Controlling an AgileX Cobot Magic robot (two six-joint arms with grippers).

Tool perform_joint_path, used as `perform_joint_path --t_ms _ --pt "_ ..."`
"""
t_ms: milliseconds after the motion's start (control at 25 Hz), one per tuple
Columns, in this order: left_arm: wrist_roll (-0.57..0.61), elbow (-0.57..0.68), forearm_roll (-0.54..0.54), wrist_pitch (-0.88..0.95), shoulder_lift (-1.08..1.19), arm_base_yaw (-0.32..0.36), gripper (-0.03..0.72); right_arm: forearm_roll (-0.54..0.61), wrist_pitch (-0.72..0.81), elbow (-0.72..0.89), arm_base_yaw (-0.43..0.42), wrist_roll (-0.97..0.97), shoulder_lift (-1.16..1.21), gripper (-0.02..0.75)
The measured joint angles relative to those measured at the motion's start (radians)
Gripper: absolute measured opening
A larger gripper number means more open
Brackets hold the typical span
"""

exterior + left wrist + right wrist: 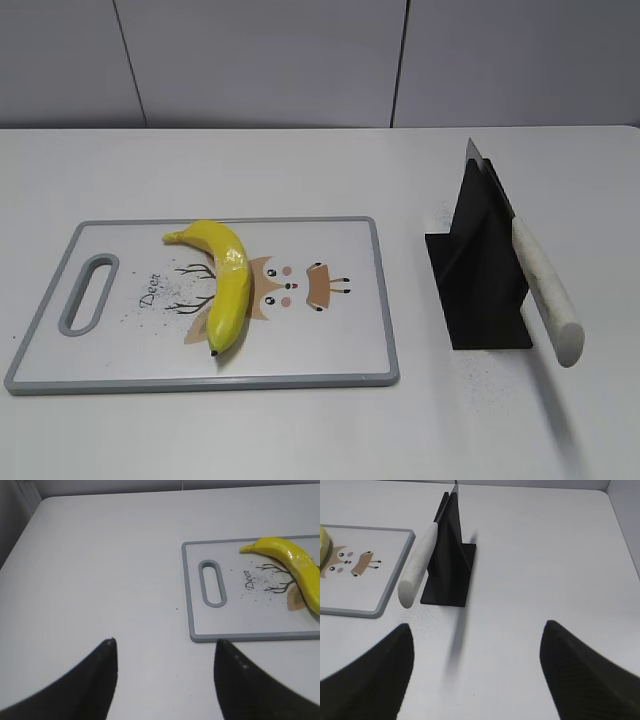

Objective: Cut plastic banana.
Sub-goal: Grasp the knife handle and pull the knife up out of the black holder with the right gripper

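Observation:
The plastic banana (pixel 228 278) lies whole on a white cutting board (pixel 120 350) with a grey rim, a handle slot and a deer drawing. It also shows in the left wrist view (pixel 295 565), and its edge in the right wrist view (pixel 322 540). A knife with a white handle (pixel 545 290) rests in a black stand (pixel 480 270); both show in the right wrist view, the knife (pixel 417 562) and the stand (pixel 451 565). My left gripper (pixel 165 645) is open and empty over bare table left of the board. My right gripper (pixel 477 630) is open and empty, in front of the stand. Neither gripper shows in the exterior view.
The white table (pixel 300 430) runs back to a grey panelled wall (pixel 300 60). Dark specks lie on the table near the stand and on the board. The table's left edge shows in the left wrist view (pixel 20 535).

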Motion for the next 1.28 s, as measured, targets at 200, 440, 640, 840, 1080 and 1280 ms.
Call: perform_joint_path --t_ms 200,440,640,840,1080,1280 --pt "0.000 0.000 0.000 0.000 0.000 0.000 0.588 0.000 0.000 0.000 0.000 0.000 0.000 0.592" --pt "0.000 0.000 0.000 0.000 0.000 0.000 0.588 0.000 0.000 0.000 0.000 0.000 0.000 0.592" --pt "0.000 0.000 0.000 0.000 0.000 0.000 0.588 0.000 0.000 0.000 0.000 0.000 0.000 0.592" --pt "0.000 0.000 0.000 0.000 0.000 0.000 0.588 0.000 0.000 0.000 0.000 0.000 0.000 0.592" --pt "0.000 0.000 0.000 0.000 0.000 0.000 0.588 0.004 -0.003 0.000 0.000 0.000 0.000 0.592" --pt "0.000 0.000 0.000 0.000 0.000 0.000 0.588 0.037 -0.013 -0.015 0.000 0.002 0.115 0.578"
